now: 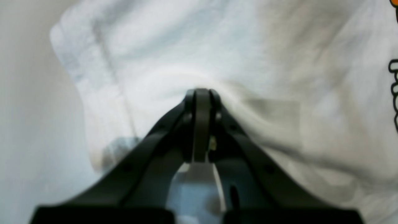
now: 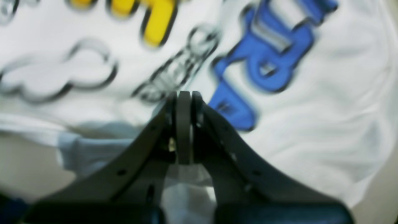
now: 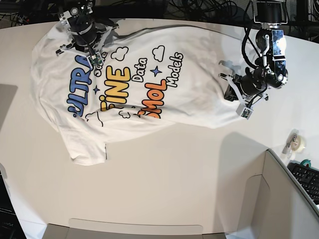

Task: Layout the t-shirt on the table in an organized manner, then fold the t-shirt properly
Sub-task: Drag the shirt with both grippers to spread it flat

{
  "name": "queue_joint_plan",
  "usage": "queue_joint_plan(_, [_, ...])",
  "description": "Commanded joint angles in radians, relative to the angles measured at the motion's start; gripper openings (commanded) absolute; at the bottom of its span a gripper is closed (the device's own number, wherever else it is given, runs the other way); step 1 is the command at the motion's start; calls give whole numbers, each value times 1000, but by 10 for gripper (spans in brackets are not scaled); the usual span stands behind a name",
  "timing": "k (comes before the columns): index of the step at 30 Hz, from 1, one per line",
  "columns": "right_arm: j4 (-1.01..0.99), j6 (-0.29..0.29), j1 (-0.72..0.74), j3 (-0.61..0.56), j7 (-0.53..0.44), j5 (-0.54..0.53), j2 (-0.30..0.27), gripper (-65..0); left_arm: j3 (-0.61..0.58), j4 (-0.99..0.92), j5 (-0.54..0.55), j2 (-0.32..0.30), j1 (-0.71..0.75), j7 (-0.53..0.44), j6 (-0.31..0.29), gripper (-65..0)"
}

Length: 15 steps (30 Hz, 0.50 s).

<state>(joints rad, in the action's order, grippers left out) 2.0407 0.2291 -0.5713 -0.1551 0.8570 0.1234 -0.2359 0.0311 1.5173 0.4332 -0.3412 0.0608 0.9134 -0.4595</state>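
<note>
On the table — one t-shirt, two grippers pinching it.

Dark cables tangled along the top edge, grey-white box panel at lower right, keyboard and tape roll at right edge.

Printed across the front of the t-shirt, readable in the base view: "ULTRA" in blue, "FINE" in yellow, then an orange word with only "MOL" clearly legible — plus smaller black "Data" and "Models" beside them. Too blurred to read in the right wrist view — just blue and yellow letter shapes. Only an orange scrap and black outlines at the left wrist view's edge.
</note>
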Motion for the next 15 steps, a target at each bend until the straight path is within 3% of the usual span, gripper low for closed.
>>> queue_joint_plan(1, [21, 13, -29, -1, -14, -4, -4, -650, -4, -30, -49, -2, 12, 83, 6, -650])
queue_joint_plan(11, [22, 117, -214, -4, -23, -4, -6, -650, -4, -146, -49, 0, -28, 54, 6, -650])
queue_joint_plan(15, [24, 128, -258, -4, -80, -4, -9, -650, -6, -160, -49, 0, -26, 36, 6, -650])
